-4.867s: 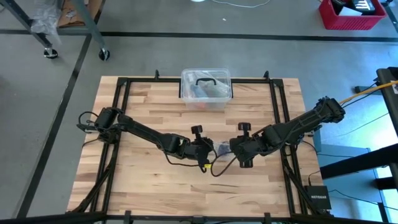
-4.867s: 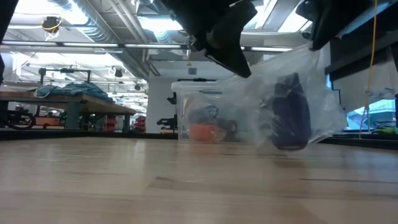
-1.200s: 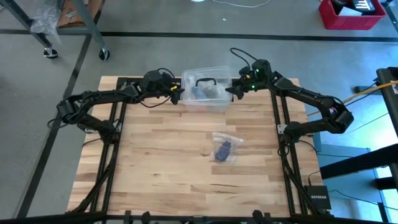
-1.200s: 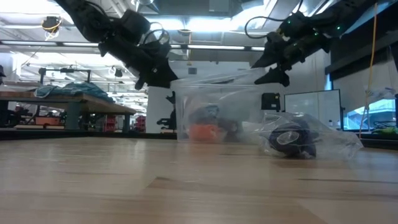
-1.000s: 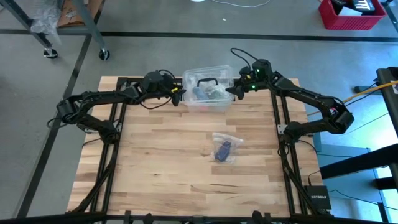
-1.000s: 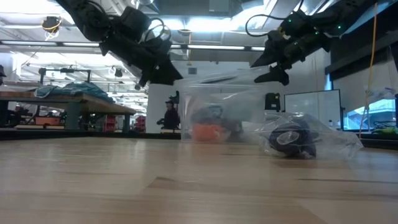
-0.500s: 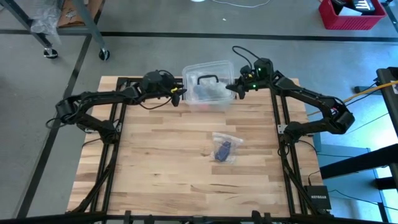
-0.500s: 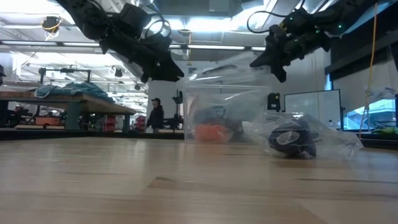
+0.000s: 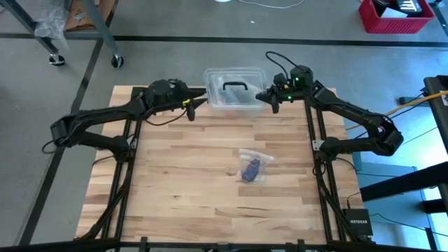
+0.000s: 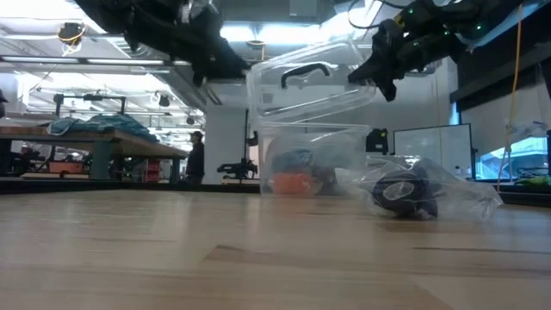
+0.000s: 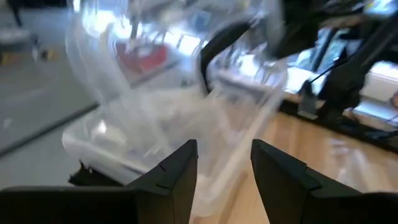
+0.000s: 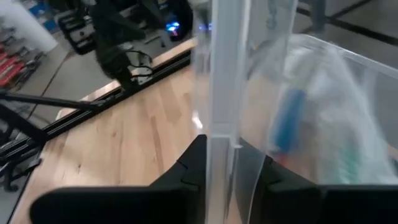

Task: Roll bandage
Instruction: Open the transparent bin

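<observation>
Near edge of the wooden table (image 9: 175, 203) is bare boards, lots of free room front and left. Mid-table, a bit right of centre, the bandage (image 9: 249, 169) lies as a dark navy bundle inside a crinkled clear wrapper (image 9: 260, 157), flat on the wood, well apart from both arms; low view shows it (image 10: 402, 191) sitting in front of and just right of the box. At the far edge both arms reach inward from their sides, elbows out, wrists meeting at the clear plastic box (image 9: 231, 103). Right gripper (image 9: 268, 96) is at the lid's right edge, fingers (image 12: 194, 163) pinched on the clear lid (image 10: 310, 82) rim. Left gripper (image 9: 198, 101) is by the lid's left edge, fingers (image 11: 181, 167) spread apart w/ blurry clear plastic ahead of them; can't tell if they touch it. Lid w/ black handle (image 9: 234, 85) is off the box, tilted, up above the base in low view. Box base (image 10: 312, 161) holds orange and blue items, too blurred to ID. Beyond the table: workshop room, a person (image 10: 196, 157) standing far back.
</observation>
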